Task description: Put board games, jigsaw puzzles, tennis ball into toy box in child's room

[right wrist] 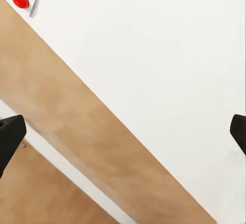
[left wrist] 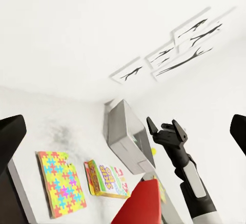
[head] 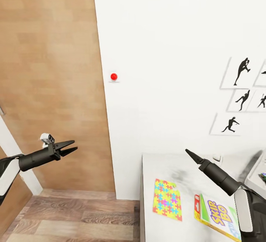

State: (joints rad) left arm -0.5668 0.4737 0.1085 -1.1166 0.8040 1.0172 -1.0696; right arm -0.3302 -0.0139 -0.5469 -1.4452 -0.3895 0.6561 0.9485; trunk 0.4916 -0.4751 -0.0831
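In the head view the SKIP-BO board game (head: 216,216) lies flat on the table (head: 184,168), near right beneath the empty, spread right gripper (head: 192,156), its right side cut off by that arm; in the left wrist view it sits beside a jigsaw puzzle (left wrist: 60,183), long axis pointing away, while the empty, parted left gripper (head: 70,147) hangs far left.

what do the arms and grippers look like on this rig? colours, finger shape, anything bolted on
Both arms: white shell segment near the elbow, then a black cylindrical forearm. Each ends in a black two-finger gripper with long tapered, pointed fingers: left gripper, right gripper. A small white-and-grey camera block sits on the left wrist. No loose cables or markings visible.
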